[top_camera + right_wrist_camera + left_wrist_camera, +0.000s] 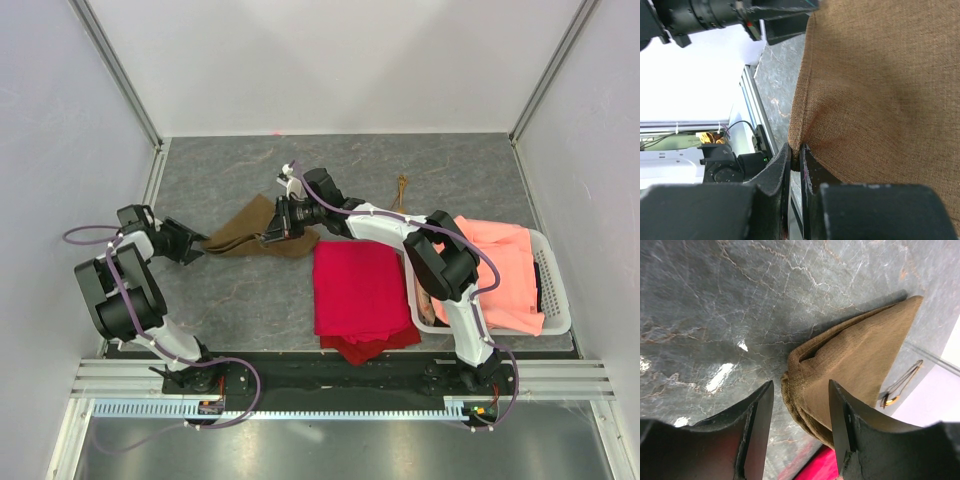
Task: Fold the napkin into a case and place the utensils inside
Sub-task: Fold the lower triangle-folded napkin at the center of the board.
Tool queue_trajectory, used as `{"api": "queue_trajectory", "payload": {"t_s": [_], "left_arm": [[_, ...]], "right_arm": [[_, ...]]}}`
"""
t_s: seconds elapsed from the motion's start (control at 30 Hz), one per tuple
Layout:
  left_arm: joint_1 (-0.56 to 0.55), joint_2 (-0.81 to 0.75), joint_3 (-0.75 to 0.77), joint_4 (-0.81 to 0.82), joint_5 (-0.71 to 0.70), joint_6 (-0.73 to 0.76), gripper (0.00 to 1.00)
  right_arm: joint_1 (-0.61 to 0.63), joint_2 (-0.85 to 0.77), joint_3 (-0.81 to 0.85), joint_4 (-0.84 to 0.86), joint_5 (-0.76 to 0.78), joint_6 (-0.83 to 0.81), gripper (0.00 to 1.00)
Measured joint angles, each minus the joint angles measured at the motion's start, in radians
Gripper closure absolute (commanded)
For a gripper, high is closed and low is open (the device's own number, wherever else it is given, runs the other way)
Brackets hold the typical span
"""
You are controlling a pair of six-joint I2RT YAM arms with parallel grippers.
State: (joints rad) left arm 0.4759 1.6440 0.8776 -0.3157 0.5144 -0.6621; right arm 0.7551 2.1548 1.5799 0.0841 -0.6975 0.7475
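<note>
The napkin (248, 231) lies left of centre on the desk (230, 160) in the overhead view, doubled over into a loose, tapering wedge rather than a neat, narrow case, so I judge the folding about half done. The right gripper (795, 151) is pinched tight on its edge; the left gripper (801, 389) stands with its jaws apart around the napkin's thick folded end. The utensils (402, 188) lie upper right of centre, well apart from it, not yet tucked in.
</note>
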Motion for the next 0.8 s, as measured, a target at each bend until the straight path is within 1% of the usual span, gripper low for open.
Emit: {"api": "queue_trajectory", "payload": {"t_s": [0.17,0.27,0.37,0.4,0.43,0.47,0.6,0.7,0.8], "left_arm": [[-0.026,0.000,-0.030,0.046,-0.016,0.000,0.45],[-0.042,0.002,-0.039,0.073,-0.015,-0.003,0.48],[-0.053,0.010,-0.039,0.102,-0.016,-0.011,0.57],[-0.055,0.013,-0.039,0.106,-0.018,-0.013,0.62],[-0.057,0.015,-0.039,0.107,-0.025,-0.014,0.65],[-0.058,0.016,-0.037,0.105,-0.030,-0.016,0.68],[-0.058,0.016,-0.009,0.059,-0.069,-0.012,0.84],[-0.058,0.016,0.027,0.007,-0.098,0.006,0.89],[-0.060,0.015,0.055,-0.055,-0.137,0.037,0.90]], "right_arm": [[0.000,0.000,0.000,0.017,-0.008,0.011,1.00],[0.000,0.000,-0.001,0.022,-0.010,0.016,1.00],[0.000,0.000,-0.002,0.022,-0.010,0.016,1.00],[0.000,0.000,-0.003,0.023,-0.011,0.016,1.00],[0.000,0.000,-0.007,0.026,-0.011,0.015,1.00],[0.000,0.000,-0.012,0.028,-0.011,0.013,1.00],[0.008,-0.003,-0.050,0.021,-0.009,-0.008,1.00],[0.032,-0.007,-0.087,0.010,-0.004,-0.025,1.00],[0.087,-0.015,-0.125,0.008,0.003,-0.039,1.00]]}}
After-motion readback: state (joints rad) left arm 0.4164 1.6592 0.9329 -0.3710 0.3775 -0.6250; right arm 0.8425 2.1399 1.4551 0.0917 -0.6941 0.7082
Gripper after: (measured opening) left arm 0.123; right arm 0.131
